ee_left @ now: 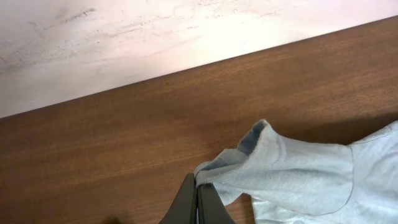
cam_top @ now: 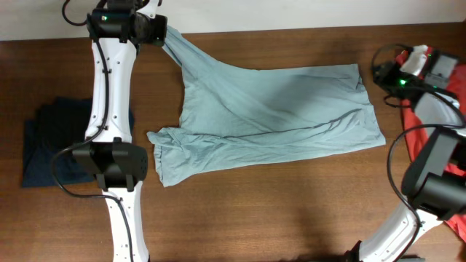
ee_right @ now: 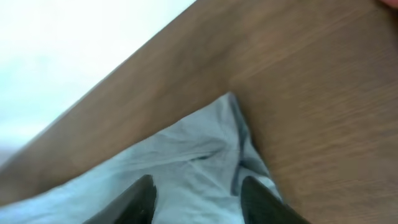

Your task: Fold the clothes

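My left fingers (ee_left: 186, 205) pinch one far corner of the T-shirt (cam_top: 277, 116). My right fingers (ee_right: 134, 199) gape over its other far corner, holding nothing. The T-shirt sprawls rumpled mid-table (cam_top: 291, 211), so folding looks barely begun. The navy garment (cam_top: 44, 145) beside it seems folded.

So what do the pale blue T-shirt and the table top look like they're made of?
The T-shirt looks like soft jersey knit, probably cotton or a blend. It is matte, looks finely fuzzy up close in the left wrist view, and drapes in loose wrinkles. The table looks like wood or wood-look laminate, with brown streaked grain and a smooth, slightly shiny surface. Which of the two cannot be told.
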Robot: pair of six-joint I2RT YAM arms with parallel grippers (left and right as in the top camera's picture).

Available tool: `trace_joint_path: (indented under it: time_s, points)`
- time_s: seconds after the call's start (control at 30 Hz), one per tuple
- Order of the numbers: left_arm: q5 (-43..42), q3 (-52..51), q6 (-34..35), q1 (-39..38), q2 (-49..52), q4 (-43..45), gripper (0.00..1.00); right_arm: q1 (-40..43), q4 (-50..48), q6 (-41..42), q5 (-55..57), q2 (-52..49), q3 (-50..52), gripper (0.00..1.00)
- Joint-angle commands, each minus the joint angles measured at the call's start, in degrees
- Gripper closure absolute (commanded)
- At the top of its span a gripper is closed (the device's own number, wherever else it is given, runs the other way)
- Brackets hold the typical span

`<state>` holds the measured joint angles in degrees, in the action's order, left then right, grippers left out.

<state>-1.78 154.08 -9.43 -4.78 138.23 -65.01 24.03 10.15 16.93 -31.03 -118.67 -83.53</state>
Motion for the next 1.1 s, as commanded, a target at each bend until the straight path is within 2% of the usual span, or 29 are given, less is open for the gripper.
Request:
trace_joint_path:
  time_s: [0.0, 0.2, 0.37, 0.8, 1.07]
  points:
    - [0.74, 1.03, -0.57, -0.66, -1.60, 0.28, 0.99, -5.18, -0.50, 0.24, 8.59, -2.99, -1.14, 0.45]
    - [0.74, 1.03, -0.57, -1.49, -1.60, 0.48, 0.99, -9.84, -2.36, 3.56, 20.98, -5.11, -1.14, 0.38]
    - [0.74, 1.03, -0.55, -1.62, -1.60, 0.11, 0.99, -10.36, -6.60, 6.10, 23.26, -8.28, -1.14, 0.39]
    - [0.74, 1.01, -0.55, -1.62, -1.60, -0.22, 0.99, -8.35, -9.14, 5.90, 23.08, -10.08, -1.31, 0.39]
    - [0.74, 1.01, -0.55, -1.62, -1.60, -0.15, 0.99, -7.91, -10.12, 6.08, 18.64, -10.10, -1.66, 0.40]
